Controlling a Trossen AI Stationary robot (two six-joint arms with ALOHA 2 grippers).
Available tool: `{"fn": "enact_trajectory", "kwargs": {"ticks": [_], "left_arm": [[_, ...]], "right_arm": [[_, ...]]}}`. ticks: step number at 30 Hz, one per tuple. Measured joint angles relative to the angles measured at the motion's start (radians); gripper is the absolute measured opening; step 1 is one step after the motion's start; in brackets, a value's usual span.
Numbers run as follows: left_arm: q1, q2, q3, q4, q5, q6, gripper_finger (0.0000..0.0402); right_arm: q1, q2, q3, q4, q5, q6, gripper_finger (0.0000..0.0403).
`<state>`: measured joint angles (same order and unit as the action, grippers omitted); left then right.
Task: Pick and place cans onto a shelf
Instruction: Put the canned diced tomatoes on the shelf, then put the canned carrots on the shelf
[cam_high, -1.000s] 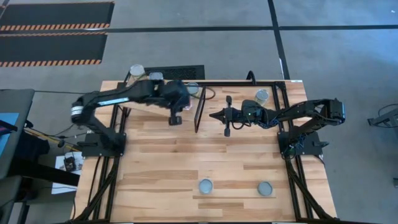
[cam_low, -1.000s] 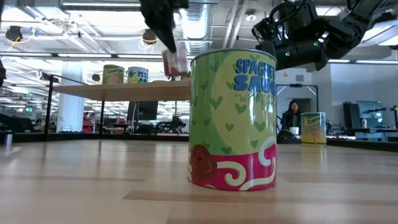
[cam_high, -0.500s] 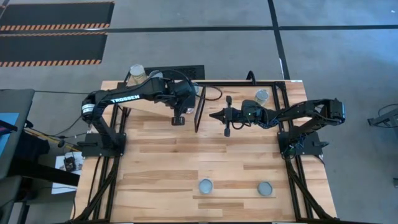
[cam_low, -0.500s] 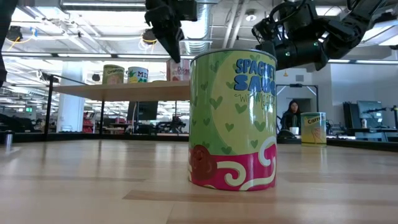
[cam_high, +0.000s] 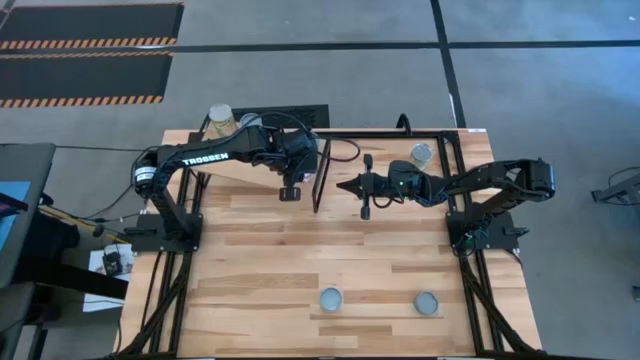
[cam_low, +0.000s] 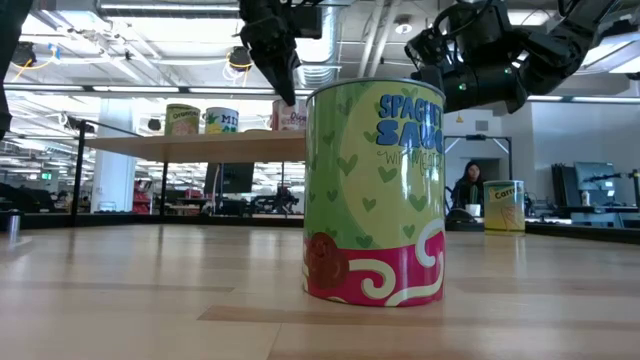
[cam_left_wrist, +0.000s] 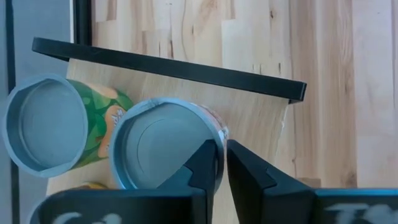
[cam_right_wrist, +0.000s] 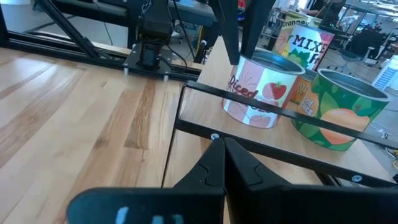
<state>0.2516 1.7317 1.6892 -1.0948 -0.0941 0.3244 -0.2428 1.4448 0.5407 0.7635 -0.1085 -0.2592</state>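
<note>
Now the tomato can stands on the shelf, released.
Half a second ago the left hand (cam_left_wrist: 217, 163) was higher at the can (cam_right_wrist: 261, 90); it has since come down, fingers nearly together and empty above the rim. That can sits upright on the shelf (cam_right_wrist: 205, 99) beside others. Right hand (cam_high: 350, 186) waits mid-bench, closed and empty; two cans (cam_high: 330, 298) remain on the bench (cam_high: 260, 250).

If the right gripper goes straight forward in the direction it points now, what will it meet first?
Most likely the black frame bar at the shelf edge, and just behind it the pink can. The right gripper points at that end, though depth is unclear.
</note>
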Motion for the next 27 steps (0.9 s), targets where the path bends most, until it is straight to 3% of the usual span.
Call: {"fn": "enact_trajectory", "kwargs": {"ticks": [11, 19, 22, 27], "left_arm": [[-0.001, -0.012, 0.003, -0.003, -0.001, -0.001, 0.0071], [-0.025, -0.132, -0.011, 0.02, 0.012, -0.066, 0.0065], [-0.031, -0.211, -0.104, 0.119, 0.069, -0.098, 0.0051], [-0.054, -0.388, -0.369, 0.394, 0.095, -0.154, 0.0018]], "right_arm": [[0.0, 0.0, 0.0, -0.001, 0.0, -0.001, 0.0012], [0.0, 0.0, 0.0, 0.0, 0.0, -0.004, 0.0012], [0.0, 0.0, 0.0, -0.001, 0.0, -0.004, 0.0012], [0.0, 0.0, 0.0, -0.035, 0.0, -0.004, 0.0012]]}}
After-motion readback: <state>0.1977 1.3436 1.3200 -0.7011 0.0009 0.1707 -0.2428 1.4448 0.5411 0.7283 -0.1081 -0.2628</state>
